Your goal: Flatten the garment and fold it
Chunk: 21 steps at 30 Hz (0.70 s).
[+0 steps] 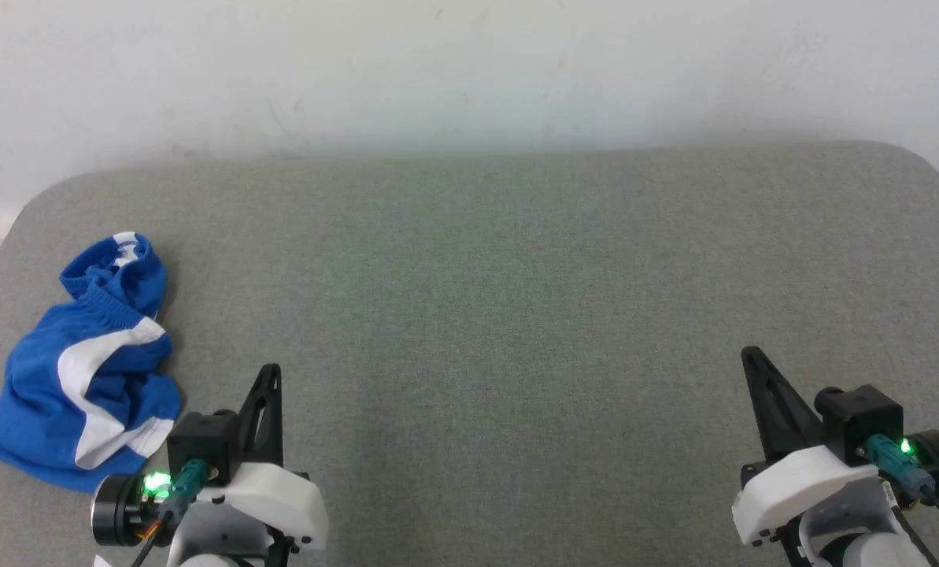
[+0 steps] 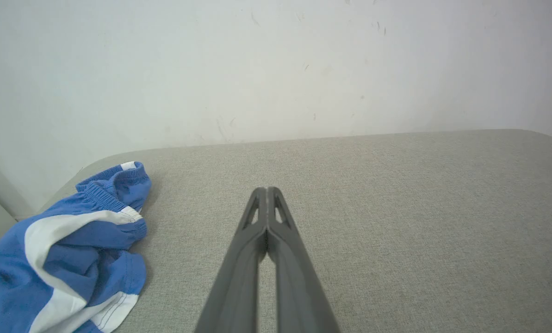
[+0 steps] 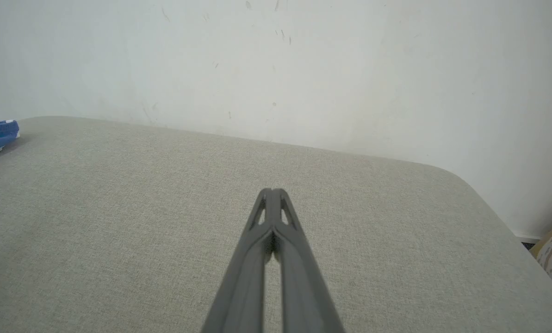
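Although crumpled into a heap at the head view's lower left, should handle as a light, limp garment (image 1: 83, 378) (no stiffness, likely to sag). Best pinched at the gathered waistband (image 1: 111, 309), upper end of the heap. Clenched on nothing: left gripper (image 1: 271, 372), right gripper (image 1: 749, 353).

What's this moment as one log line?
garment: crumpled, at left | left end effector: shut, empty | right end effector: shut, empty | folding: not begun

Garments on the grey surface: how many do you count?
1. The blue shorts with white stripes lie crumpled near the left edge of the surface, just left of the left gripper; folds could hide a second piece.
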Tool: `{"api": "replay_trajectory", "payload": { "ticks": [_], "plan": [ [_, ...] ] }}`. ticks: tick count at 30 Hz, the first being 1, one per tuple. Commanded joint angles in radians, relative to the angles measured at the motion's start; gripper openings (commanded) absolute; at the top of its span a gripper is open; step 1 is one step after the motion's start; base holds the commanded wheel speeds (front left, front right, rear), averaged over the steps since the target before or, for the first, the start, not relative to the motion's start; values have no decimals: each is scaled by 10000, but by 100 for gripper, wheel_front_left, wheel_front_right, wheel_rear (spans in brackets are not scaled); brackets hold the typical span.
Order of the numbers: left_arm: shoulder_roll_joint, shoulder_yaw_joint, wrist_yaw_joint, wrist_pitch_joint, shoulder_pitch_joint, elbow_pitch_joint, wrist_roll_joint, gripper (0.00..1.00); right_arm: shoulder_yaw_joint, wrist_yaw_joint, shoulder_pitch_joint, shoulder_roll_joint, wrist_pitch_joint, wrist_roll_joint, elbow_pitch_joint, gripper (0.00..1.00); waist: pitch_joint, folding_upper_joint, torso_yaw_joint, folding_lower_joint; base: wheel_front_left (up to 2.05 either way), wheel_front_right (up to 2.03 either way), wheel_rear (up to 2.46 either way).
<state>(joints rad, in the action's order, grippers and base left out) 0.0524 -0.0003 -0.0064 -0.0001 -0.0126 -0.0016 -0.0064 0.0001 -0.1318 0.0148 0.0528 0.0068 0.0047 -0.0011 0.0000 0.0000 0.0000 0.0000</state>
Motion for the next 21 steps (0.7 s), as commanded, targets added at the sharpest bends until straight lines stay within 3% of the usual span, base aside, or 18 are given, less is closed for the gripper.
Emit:
{"api": "replay_trajectory", "payload": {
  "ticks": [1,7,8,21],
  "plan": [
    [-22,3,64,1,126,16,64,0,-1,11,-148,-26,-68,-47,11,0,0,0,0,0,0,0,0],
    [-22,3,64,1,126,16,64,0,-1,11,-148,-26,-68,-47,11,0,0,0,0,0,0,0,0],
    [0,2,-2,0,-2,-2,-2,100,2,0,4,2,10,2,0,100,0,0,0,0,0,0,0],
    [1,3,25,-33,-15,-4,-67,100,-15,1,3,2,7,109,-9,100,-7,0,-10,0,0,0,0]
  ]
}}
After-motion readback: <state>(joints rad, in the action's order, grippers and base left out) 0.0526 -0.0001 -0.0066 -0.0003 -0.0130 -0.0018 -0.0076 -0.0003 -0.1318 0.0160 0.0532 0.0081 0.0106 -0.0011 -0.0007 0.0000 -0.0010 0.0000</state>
